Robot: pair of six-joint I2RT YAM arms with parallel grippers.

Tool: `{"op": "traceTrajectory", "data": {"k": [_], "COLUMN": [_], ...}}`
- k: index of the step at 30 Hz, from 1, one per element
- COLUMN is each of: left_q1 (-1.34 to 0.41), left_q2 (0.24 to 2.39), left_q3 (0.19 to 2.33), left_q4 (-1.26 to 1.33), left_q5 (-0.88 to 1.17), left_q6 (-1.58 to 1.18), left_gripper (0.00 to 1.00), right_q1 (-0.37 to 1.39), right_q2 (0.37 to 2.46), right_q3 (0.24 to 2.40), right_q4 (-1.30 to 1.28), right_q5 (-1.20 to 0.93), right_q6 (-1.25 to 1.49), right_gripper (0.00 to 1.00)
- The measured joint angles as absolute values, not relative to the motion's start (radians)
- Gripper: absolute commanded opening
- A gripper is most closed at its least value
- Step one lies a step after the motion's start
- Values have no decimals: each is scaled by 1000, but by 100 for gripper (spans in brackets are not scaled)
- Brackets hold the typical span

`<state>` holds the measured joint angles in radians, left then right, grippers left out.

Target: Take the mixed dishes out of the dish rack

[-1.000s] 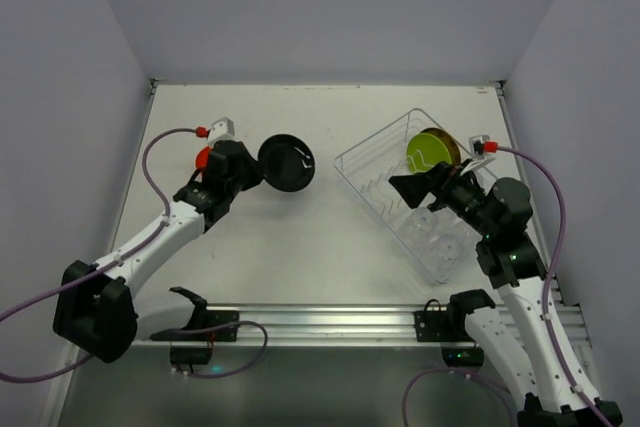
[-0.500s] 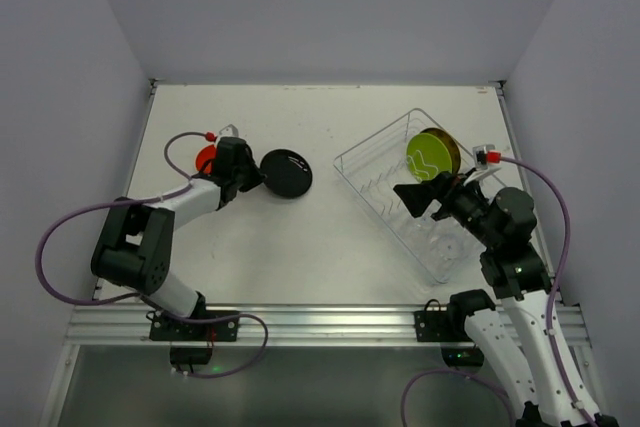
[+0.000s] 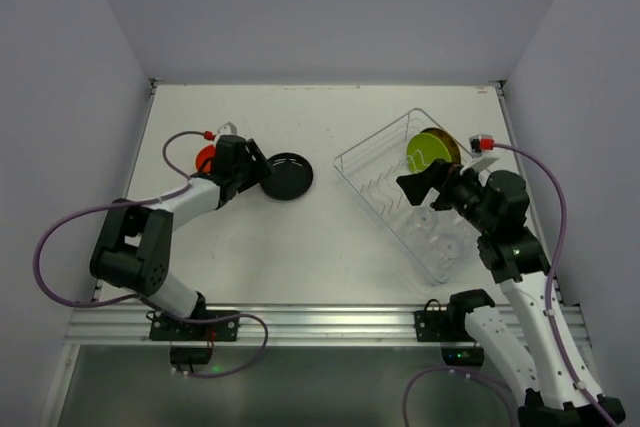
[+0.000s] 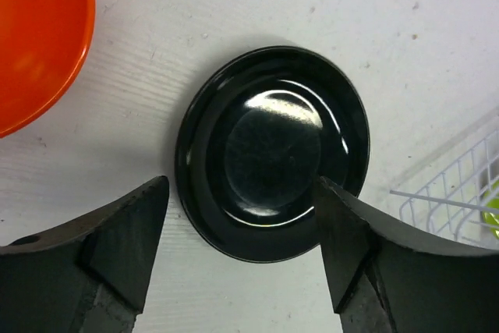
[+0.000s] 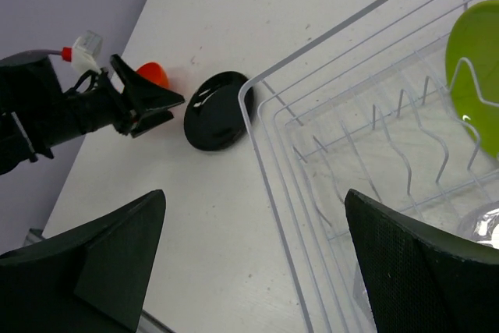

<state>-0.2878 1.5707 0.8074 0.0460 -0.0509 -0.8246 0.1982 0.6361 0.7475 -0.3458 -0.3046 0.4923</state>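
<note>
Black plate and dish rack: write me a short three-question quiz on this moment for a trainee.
1. True or false: the black plate stands in the dish rack.
2. What lies on the table beside the black plate? A) orange bowl B) fork C) mug
3. Fill in: the left gripper and the right gripper both have ____ jaws.
Key: 1 false, it lies flat on the table; 2 A; 3 open.

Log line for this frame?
left gripper: open, above black plate | right gripper: open, near dish rack | lime-green plate: in rack
</note>
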Motion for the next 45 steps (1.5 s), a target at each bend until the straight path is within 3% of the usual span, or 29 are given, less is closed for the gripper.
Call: {"op": "traceTrajectory", "data": {"k": [3, 17, 19, 23, 26, 34, 41, 45], "left_q1": [-288, -288, -288, -288, -288, -288, -288, -288], "left_q2": [1489, 883, 812, 672, 635, 662, 660, 662], "left_q3": [808, 1010, 987, 861, 780, 755, 755, 755], "left_q4": [8, -422, -463, -498, -512, -518, -517, -517], "left_q5": [-64, -10, -4, -2, 6, 7, 13, 16], "left_q6": [-816, -514, -466, -413, -399, -398, -397, -396], "left_gripper": [100, 100, 100, 100, 100, 100, 100, 100], "right_q1": [198, 185, 183, 174, 166, 162, 149, 142], "right_q2": [722, 1124, 1173, 1276, 1348, 1468, 1546, 1563], "right_q3": [790, 950, 982, 1037, 1090, 1192, 1200, 1200], "right_q4": [-345, -333, -327, -322, -339, -362, -383, -400], "right_q5": [-245, 172, 207, 245, 249, 249, 244, 219], "right_q6": [475, 214, 155, 19, -47, -184, -252, -269], "right_gripper": [99, 97, 90, 64, 54, 44, 43, 36]}}
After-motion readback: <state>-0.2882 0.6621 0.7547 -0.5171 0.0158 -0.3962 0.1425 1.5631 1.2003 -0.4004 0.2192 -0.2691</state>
